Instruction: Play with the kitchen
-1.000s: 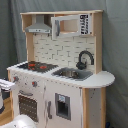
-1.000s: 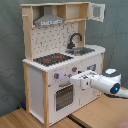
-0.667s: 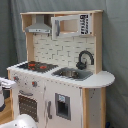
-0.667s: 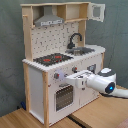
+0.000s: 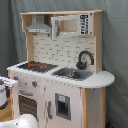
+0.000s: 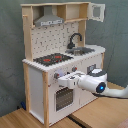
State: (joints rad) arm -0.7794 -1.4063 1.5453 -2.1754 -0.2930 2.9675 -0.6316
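kitchen point(image 6: 62, 60): stands upright on the wooden desk point(image 6: 20, 119), in both exterior views
hand point(image 6: 59, 80): at the kitchen's front panel, just below the knobs point(image 6: 56, 76) and above the oven door point(image 6: 62, 97)
hand state: open

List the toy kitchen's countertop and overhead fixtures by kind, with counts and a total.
Stovetop: 1
Sink: 1
Faucet: 1
Hood: 1
Total: 4
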